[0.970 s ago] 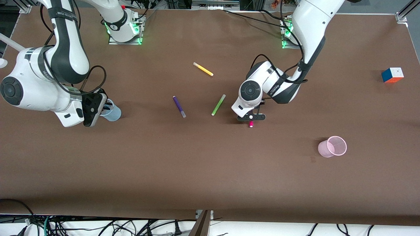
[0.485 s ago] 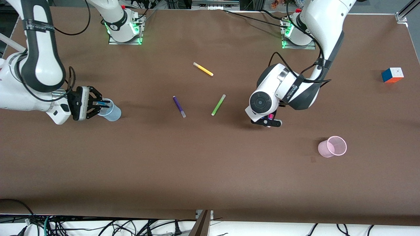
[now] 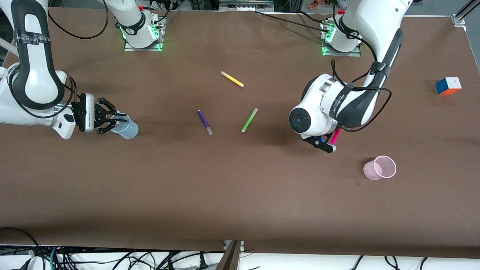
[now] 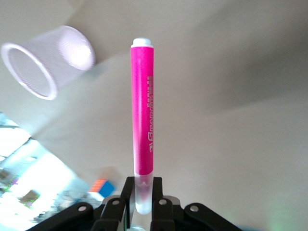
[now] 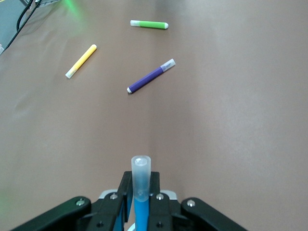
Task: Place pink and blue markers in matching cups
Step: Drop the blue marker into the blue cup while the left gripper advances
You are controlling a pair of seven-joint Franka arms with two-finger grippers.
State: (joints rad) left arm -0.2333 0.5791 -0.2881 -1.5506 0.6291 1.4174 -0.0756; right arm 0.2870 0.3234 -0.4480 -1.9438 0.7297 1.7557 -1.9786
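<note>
My left gripper (image 3: 327,144) is shut on the pale cap end of the pink marker (image 3: 336,135) and holds it above the table, between the green marker and the pale pink cup (image 3: 380,167). In the left wrist view the pink marker (image 4: 143,106) sticks out from the gripper (image 4: 143,193), with the pink cup (image 4: 47,61) farther off. My right gripper (image 3: 117,120) is shut on the blue marker (image 3: 120,120) at the rim of the pale blue cup (image 3: 128,129). In the right wrist view the gripper (image 5: 141,188) holds the blue marker (image 5: 141,175) near its greyish cap.
A purple marker (image 3: 204,122), a green marker (image 3: 249,120) and a yellow marker (image 3: 232,79) lie mid-table; they also show in the right wrist view as purple (image 5: 150,77), green (image 5: 149,24) and yellow (image 5: 81,61). A colour cube (image 3: 448,86) sits toward the left arm's end.
My left gripper has carried the pink marker from beside the green marker toward the pink cup. My right wrist has swung round while its gripper stays at the blue cup.
</note>
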